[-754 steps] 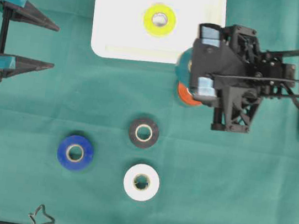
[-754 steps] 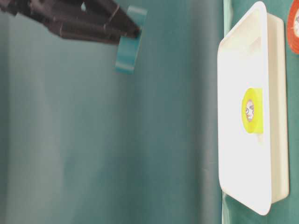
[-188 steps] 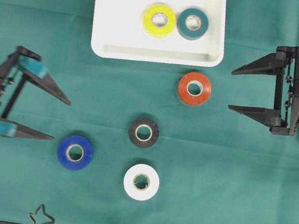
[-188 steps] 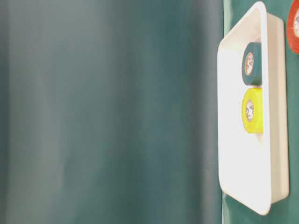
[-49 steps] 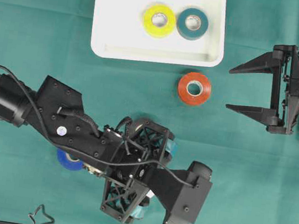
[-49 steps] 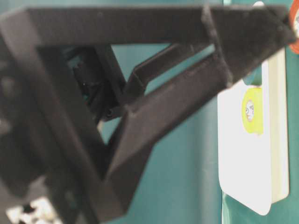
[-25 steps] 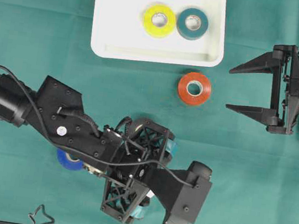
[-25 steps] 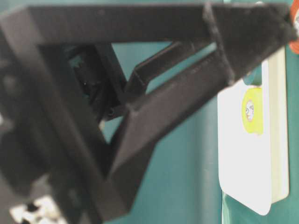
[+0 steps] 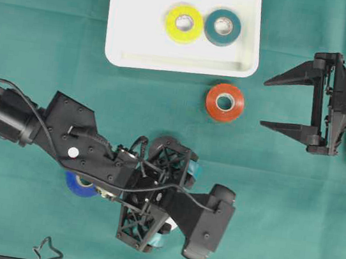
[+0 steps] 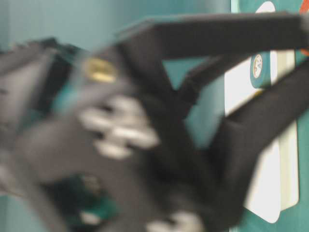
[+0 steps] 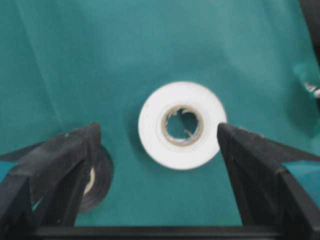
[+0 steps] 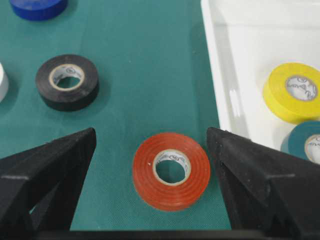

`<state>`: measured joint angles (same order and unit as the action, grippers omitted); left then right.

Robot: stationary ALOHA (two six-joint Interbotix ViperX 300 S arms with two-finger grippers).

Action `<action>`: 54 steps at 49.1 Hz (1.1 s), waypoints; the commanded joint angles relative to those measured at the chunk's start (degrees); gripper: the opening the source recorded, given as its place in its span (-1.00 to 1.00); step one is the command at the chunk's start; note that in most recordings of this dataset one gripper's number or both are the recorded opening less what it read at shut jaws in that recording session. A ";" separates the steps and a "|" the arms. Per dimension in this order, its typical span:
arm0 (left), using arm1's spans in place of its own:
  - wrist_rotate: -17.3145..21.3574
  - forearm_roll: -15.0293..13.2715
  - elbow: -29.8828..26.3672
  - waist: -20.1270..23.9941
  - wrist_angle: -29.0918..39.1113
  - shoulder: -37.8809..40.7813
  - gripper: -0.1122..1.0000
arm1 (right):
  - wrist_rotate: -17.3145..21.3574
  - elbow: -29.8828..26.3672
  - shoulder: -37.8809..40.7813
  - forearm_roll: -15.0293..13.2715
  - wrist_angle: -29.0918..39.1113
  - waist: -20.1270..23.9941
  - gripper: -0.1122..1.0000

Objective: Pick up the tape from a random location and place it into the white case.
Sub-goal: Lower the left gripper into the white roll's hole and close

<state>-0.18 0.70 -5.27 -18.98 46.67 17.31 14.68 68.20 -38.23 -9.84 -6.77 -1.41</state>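
Observation:
The white case point(image 9: 136, 27) lies at the top middle and holds a yellow tape roll point(image 9: 184, 23) and a teal tape roll point(image 9: 223, 26). My left gripper point(image 9: 176, 204) hangs open over a white tape roll point(image 11: 182, 152), which lies flat between its fingers. The left gripper point(image 11: 157, 129) holds nothing, and its left finger covers part of a black tape roll point(image 11: 100, 180). My right gripper point(image 9: 264, 104) stands open at the right, pointing at a red tape roll point(image 9: 224, 102). In the right wrist view the red roll point(image 12: 145, 172) lies ahead of the empty right gripper point(image 12: 151, 132).
A blue tape roll point(image 9: 78, 186) shows partly under the left arm. The black roll point(image 12: 50, 92) lies left of the red one. The case wall point(image 12: 215, 75) rises just right of the red roll. The blurred left arm fills the table-level view, with the case point(image 10: 285, 164) behind it.
The left arm has moved in from the far left over the white and black rolls and now blurs in the table-level view. The right gripper has let go of the teal roll and moved away. Both are now open.

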 commanded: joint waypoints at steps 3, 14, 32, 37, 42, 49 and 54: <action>0.00 0.26 2.20 0.18 -4.22 -1.41 0.93 | -0.18 -1.32 0.35 -0.18 -0.53 0.00 0.79; 0.18 0.26 6.50 0.18 -12.13 0.18 0.93 | -0.18 -1.41 0.53 -0.53 -0.53 0.00 0.79; 2.29 0.26 7.29 -0.09 -15.21 5.80 0.93 | -0.18 -1.32 0.53 -0.53 -0.44 0.00 0.79; 3.52 0.26 7.47 0.00 -16.17 6.15 0.93 | -0.18 -1.23 0.62 -0.53 -0.44 0.00 0.79; 4.22 0.26 8.26 0.26 -16.88 6.59 0.93 | -0.18 -1.23 0.53 -0.62 -0.44 0.00 0.79; 4.75 0.26 9.49 0.62 -16.88 7.47 0.93 | -0.18 -1.14 0.62 -0.62 -0.53 0.00 0.79; 4.83 0.26 9.76 0.88 -17.05 7.65 0.93 | -0.18 -1.14 0.62 -0.62 -0.53 0.00 0.79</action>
<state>4.48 0.79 4.83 -18.37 29.97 26.02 14.59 68.20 -37.62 -10.37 -6.86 -1.41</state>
